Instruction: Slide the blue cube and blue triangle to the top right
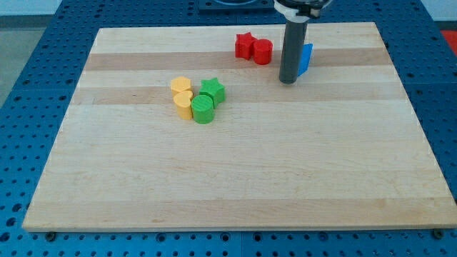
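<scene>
My tip [288, 81] rests on the board near the view's top, right of centre. A blue block [306, 59] stands just behind and to the right of the rod, touching or almost touching it. The rod hides most of it, so I cannot make out its shape. Only one blue block shows; a second blue block is not visible.
A red star [245, 45] and a red cylinder [263, 51] sit together left of the rod. Two yellow blocks [183, 95], a green star [213, 90] and a green cylinder [203, 109] cluster left of centre. The wooden board [228, 178] lies on a blue perforated table.
</scene>
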You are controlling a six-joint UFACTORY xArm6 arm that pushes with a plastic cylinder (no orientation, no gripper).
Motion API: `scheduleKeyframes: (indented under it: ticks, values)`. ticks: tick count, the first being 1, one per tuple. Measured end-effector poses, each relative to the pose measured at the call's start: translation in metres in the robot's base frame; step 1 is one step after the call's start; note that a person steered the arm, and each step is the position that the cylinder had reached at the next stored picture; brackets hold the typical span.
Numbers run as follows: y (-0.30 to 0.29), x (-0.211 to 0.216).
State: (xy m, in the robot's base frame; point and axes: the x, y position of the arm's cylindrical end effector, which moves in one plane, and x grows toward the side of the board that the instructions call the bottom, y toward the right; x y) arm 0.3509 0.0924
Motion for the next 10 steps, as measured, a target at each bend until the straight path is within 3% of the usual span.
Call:
scheduleKeyframes:
  ticks: [10]
  values:
    - [0.033, -0.07]
